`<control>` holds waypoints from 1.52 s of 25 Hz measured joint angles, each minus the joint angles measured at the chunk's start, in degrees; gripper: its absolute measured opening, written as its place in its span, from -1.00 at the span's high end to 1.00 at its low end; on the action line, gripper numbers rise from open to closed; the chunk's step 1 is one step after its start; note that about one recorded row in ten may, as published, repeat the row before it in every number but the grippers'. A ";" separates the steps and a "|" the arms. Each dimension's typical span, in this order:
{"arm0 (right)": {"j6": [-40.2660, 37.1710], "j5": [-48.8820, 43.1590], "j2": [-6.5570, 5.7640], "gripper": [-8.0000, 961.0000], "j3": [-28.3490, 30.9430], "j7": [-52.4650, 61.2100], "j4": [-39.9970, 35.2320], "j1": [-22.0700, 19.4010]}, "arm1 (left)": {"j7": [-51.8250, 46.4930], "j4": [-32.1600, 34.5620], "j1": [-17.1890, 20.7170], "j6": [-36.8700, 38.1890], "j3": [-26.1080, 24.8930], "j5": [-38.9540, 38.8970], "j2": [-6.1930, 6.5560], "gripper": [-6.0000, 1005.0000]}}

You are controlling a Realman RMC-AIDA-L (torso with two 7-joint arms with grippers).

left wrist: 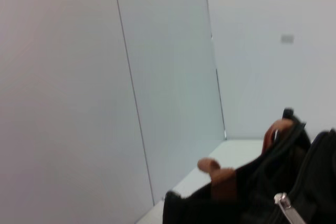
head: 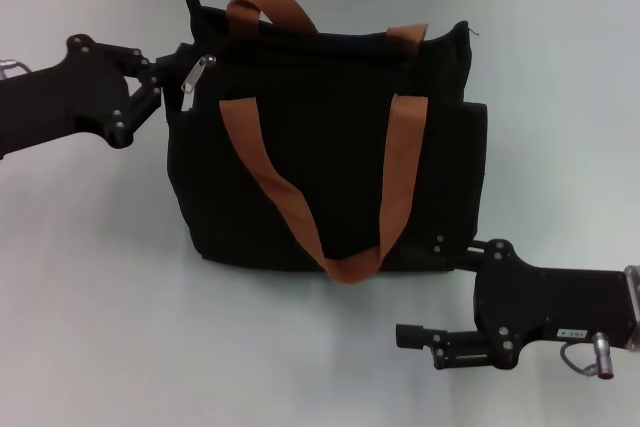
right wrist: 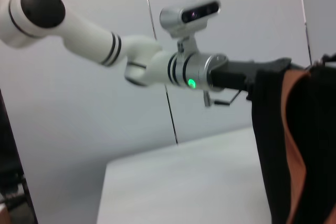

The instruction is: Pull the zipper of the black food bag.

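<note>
The black food bag (head: 330,137) stands upright on the white desk (head: 90,297), one of its two rust-orange strap handles (head: 330,187) falling across the near face, the other standing above the top edge. The zipper (head: 196,73), a small silver pull tab, hangs at the bag's far left corner, at the left end of the zip track along the top edge.

My left gripper (head: 165,87) is at that corner, just beside the tab. Its fingers appear to reach in against the bag's side below the tab and are closed, but black fingers against black fabric leave me unable to tell whether they have the tab at all. In the left wrist view the tab (left wrist: 287,209) shows bare at the frame's edge.

My right gripper (head: 440,297) sits at the bag's near right bottom corner. One finger reaches the corner of the bag; the other (head: 425,337) stands clear of it nearer to me, so the fingers are spread and hold nothing.

Risks, in my judgement:
- The tab is small and loose; a closure slightly off would pinch fabric, not metal.
- With the bag unsecured, a pull along the track could drag or tip the whole bag rather than run the slider.
- The far handle lies close to the track and may snag.
</note>
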 joint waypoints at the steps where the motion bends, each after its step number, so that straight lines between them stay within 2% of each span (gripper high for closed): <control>1: -0.71 0.22 0.01 -0.67 0.27 0.13 0.06 0.15 | 0.00 0.00 0.00 0.00 0.00 0.00 0.00 0.94; 7: -6.28 2.74 -0.05 -0.67 0.62 4.41 -0.56 1.24 | 0.28 1.80 1.27 4.51 -3.51 -0.01 -1.23 0.94; 9: -9.64 6.40 -0.14 -0.67 0.76 14.44 -3.33 2.95 | 1.26 3.05 1.99 5.09 -4.35 -0.42 -2.59 0.94; 11: -10.37 10.19 -0.16 -0.67 0.79 22.95 -6.60 4.53 | 1.82 3.10 2.19 5.10 -4.38 -0.89 -3.07 0.94; 15: -8.81 14.01 -0.17 -0.67 0.74 33.82 -11.58 8.88 | 2.27 3.13 2.29 4.92 -4.43 -1.79 -3.22 0.94; 16: -8.81 14.01 -0.17 -0.67 0.74 33.82 -11.58 8.88 | 2.27 3.13 2.29 4.92 -4.43 -1.79 -3.22 0.94; 17: -6.47 14.11 -0.17 -0.67 0.41 40.32 -14.25 11.61 | 2.27 3.10 2.28 4.78 -4.46 -1.88 -3.22 0.94; 18: -6.47 14.11 -0.17 -0.67 0.41 40.32 -14.25 11.61 | 2.27 3.04 2.26 4.64 -4.48 -1.89 -3.22 0.94; 21: -2.22 13.24 -0.81 -0.67 -1.04 49.17 -16.72 15.93 | 2.22 2.91 2.11 3.94 -4.50 -1.91 -3.27 0.94; 22: 0.46 12.01 -1.40 -0.67 -2.78 54.13 -17.13 18.98 | 2.15 2.91 2.04 3.77 -4.50 -1.91 -3.30 0.94; 23: 0.46 12.01 -1.40 -0.67 -2.78 54.13 -17.13 18.98 | 2.00 2.95 1.99 3.64 -4.51 -1.92 -3.32 0.94; 24: 2.63 9.97 -1.79 -0.67 -4.25 58.67 -17.30 21.78 | 1.91 2.99 1.97 3.63 -4.51 -1.93 -3.32 0.94; 26: 3.56 8.73 -1.91 -0.67 -4.72 60.67 -17.34 23.09 | 1.74 3.11 1.96 3.62 -4.58 -1.94 -3.32 0.94; 27: 5.33 5.37 -2.00 -0.67 -5.29 64.95 -17.30 26.22 | 1.72 3.12 1.95 3.61 -4.64 -1.94 -3.32 0.93; 28: 5.33 5.37 -2.00 -0.67 -5.29 64.95 -17.30 26.22 | 1.72 3.13 1.94 3.61 -4.72 -1.94 -3.32 0.93; 30: 6.30 0.75 -2.00 -0.67 -5.47 69.99 -16.97 30.05 | 1.71 3.14 1.84 3.60 -4.78 -1.94 -3.31 0.93; 34: 6.35 -1.94 -1.98 -0.67 -5.78 73.98 -16.87 32.72 | 1.70 3.14 1.71 3.59 -4.78 -1.94 -3.31 0.93; 38: 9.65 -3.75 -1.64 -0.67 -9.20 79.48 -17.06 35.34 | 1.70 3.14 1.59 3.60 -4.78 -1.94 -3.30 0.93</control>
